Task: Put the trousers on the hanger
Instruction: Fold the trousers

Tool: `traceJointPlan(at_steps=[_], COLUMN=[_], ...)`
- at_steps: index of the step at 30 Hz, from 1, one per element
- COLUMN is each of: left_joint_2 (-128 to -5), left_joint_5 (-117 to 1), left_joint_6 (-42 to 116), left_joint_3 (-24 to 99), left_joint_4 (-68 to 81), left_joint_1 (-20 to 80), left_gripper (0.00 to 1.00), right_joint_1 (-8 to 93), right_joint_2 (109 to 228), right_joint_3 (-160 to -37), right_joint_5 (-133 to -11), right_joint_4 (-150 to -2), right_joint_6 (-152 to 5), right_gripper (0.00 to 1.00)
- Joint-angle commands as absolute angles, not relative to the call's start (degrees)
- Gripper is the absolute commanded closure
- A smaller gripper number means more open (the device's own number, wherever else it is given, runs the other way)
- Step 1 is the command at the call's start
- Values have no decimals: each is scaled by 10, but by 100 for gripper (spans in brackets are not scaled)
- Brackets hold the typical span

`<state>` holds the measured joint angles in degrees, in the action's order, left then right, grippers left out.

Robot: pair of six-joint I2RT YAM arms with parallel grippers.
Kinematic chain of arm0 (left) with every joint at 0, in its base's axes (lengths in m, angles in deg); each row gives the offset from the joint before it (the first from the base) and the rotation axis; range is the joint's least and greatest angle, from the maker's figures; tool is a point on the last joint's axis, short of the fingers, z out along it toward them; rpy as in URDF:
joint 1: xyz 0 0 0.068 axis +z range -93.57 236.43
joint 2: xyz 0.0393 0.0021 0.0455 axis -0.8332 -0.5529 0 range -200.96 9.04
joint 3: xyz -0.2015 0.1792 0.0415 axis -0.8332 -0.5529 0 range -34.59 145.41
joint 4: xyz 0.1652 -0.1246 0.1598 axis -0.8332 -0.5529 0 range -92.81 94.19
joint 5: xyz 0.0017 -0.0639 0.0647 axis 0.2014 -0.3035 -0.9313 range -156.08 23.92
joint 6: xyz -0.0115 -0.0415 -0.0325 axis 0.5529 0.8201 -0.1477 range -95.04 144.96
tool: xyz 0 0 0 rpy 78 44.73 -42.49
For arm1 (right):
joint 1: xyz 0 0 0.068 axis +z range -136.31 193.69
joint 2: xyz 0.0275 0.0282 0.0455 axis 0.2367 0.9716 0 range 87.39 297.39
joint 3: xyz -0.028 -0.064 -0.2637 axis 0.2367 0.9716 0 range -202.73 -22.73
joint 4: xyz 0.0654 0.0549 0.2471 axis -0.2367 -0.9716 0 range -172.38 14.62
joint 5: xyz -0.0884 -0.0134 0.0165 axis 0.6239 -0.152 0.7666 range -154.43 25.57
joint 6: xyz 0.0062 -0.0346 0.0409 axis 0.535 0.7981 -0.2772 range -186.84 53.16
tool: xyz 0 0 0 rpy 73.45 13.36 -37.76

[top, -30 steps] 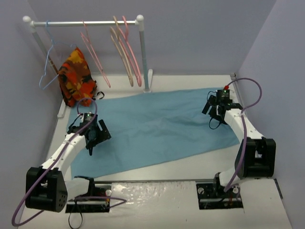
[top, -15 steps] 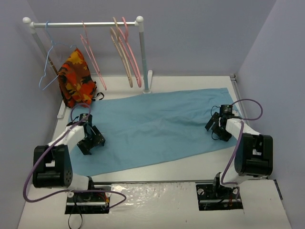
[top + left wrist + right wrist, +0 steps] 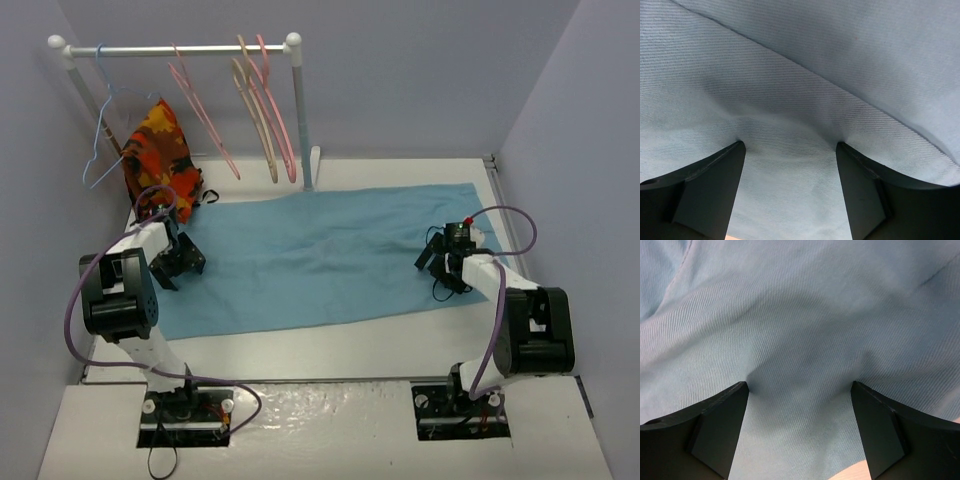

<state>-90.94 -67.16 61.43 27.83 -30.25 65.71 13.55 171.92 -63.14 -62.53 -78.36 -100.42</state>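
Barely begun: trousers point(image 3: 320, 260) lie flat on the counter point(image 3: 330, 345), hanger point(image 3: 205, 122) unused (on its rail point(image 3: 180, 47)); left pincer point(image 3: 178, 262) and right pincer point(image 3: 440, 268) press down, spread.

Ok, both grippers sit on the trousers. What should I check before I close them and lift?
1. The left gripper is open, tips pressed into the trousers: ok.
2. The right gripper is open, tips on the cloth: ok.
3. Fabric is gathered between each pair of fingers: ok, a slight ridge shows in both wrist views.
4. Both layers of cloth would be caught: cannot tell.
5. The hanger is down and ready for the trousers: not ok, it hangs on the rail.
6. The trousers lie spread out, with nothing but the grippers on them: ok.
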Motion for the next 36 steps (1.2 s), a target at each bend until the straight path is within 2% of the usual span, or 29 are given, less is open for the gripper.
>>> traceJointPlan(at_steps=[1, 7, 11, 15, 18, 20, 23, 28, 36], left_joint_2=[-955, -914, -844, -750, -680, -642, -595, -571, -614], left_joint_5=[-721, -748, -746, -738, -733, -718, -708, -678, -664], left_joint_6=[587, 545, 544, 575, 626, 654, 673, 684, 700], left_joint_3=[310, 343, 342, 300, 237, 189, 125, 73, 40], left_joint_4=[-226, -203, -208, -255, -305, -321, -341, -332, -282], left_joint_1=[668, 675, 675, 677, 688, 700, 723, 772, 801], left_gripper=[30, 30, 27, 21, 12, 6, 3, 3, 4], right_joint_1=[175, 229, 236, 234, 229, 226, 215, 201, 174], right_joint_2=[1710, 1703, 1683, 1634, 1602, 1591, 1587, 1590, 1569], right_joint_3=[-621, -661, -693, -717, -725, -725, -721, -714, -700], right_joint_5=[-686, -667, -617, -568, -568, -574, -596, -633, -670], right_joint_4=[-796, -812, -848, -882, -893, -898, -900, -898, -891], right_joint_6=[-1060, -1057, -1029, -1005, -1002, -1002, -1004, -997, -984], right_gripper=[20, 19, 19, 16, 1, 0, 0, 0, 0])
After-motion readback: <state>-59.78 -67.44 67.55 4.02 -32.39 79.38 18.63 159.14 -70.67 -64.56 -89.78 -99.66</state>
